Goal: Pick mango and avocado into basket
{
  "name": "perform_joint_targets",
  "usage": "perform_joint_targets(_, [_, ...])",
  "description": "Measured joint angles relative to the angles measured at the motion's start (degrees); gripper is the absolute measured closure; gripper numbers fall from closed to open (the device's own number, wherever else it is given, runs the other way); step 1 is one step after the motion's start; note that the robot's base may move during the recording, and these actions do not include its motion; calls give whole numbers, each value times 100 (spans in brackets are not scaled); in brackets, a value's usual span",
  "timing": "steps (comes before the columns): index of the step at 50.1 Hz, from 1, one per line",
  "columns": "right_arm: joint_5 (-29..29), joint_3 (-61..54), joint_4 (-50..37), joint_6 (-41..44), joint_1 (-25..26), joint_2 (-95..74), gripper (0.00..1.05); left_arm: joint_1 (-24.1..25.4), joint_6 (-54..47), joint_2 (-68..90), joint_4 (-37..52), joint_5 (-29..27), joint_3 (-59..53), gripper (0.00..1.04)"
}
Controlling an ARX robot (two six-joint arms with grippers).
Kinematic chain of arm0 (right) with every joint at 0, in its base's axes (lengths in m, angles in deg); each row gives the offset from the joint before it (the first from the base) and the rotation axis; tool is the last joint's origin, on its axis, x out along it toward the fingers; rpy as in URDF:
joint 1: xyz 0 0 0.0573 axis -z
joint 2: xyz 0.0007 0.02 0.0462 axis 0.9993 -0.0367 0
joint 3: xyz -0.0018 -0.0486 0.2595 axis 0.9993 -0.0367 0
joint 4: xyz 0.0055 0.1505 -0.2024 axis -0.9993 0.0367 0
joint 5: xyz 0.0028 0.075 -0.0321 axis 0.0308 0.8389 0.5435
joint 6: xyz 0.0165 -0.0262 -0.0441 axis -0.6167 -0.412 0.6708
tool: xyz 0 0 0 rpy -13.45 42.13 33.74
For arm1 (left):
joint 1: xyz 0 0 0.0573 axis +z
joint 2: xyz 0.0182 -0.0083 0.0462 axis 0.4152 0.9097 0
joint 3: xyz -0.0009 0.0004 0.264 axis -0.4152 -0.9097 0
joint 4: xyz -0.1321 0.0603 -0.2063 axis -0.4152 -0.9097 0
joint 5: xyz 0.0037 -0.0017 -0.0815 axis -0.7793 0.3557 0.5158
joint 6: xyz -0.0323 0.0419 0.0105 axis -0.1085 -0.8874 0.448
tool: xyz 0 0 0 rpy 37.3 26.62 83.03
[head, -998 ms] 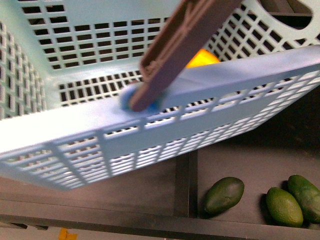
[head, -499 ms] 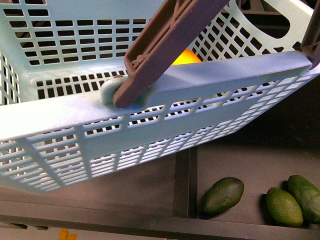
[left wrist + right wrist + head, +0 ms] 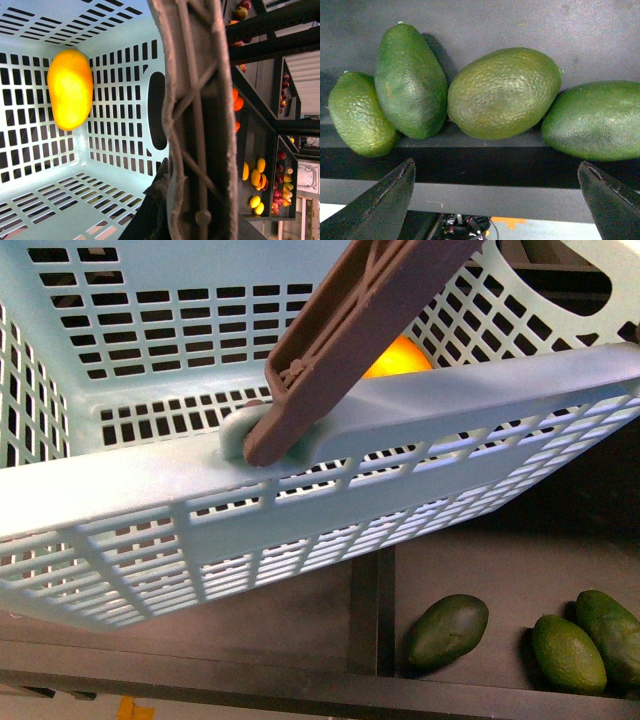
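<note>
**A:** Where is the mango (image 3: 70,89)?

**B:** Inside the basket (image 3: 450,400). The left wrist view shows it lying against 1 slotted wall. From the front, only an orange-yellow patch of it peeks out behind the brown handle (image 3: 350,340).

**A:** How does the basket sit?

**B:** Tilted. Its near rim slants up toward the right and it fills the upper part of the front view. The handle crosses that rim at its pivot.

**A:** And the avocados (image 3: 447,632)?

**B:** Outside the basket, on the dark shelf (image 3: 480,570) below it. The front view shows 3. 1 lies just right of a divider (image 3: 372,610), and 2 lie touching each other at the right edge. The right wrist view shows 4 in a row. The 2 at one end are pressed together and the third touches them. I cannot tell whether the fourth touches its neighbour.

**A:** What about the right gripper (image 3: 496,164)?

**B:** Its 2 fingers are spread wide apart with nothing between them. It sits in front of the shelf edge, facing the row and touching none of the avocados.

**A:** And the left gripper?

**B:** Its fingertips show at the bottom of the left wrist view. The handle runs close across the left wrist view, so I cannot tell whether anything is clamped.

**A:** Anything else?

**B:** Beyond the basket there are dark racks holding small yellow, orange and red fruit (image 3: 257,180).
</note>
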Motion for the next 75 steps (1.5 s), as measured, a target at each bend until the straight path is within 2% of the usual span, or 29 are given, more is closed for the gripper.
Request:
perform_joint_targets(42, [-435,1558,474,225,-629,-1377,9,0,2,0,0,-9,0,100])
perform_joint_targets(75, [-728,2109,649,483,-1003,-1969,9,0,2,0,0,-4,0,100])
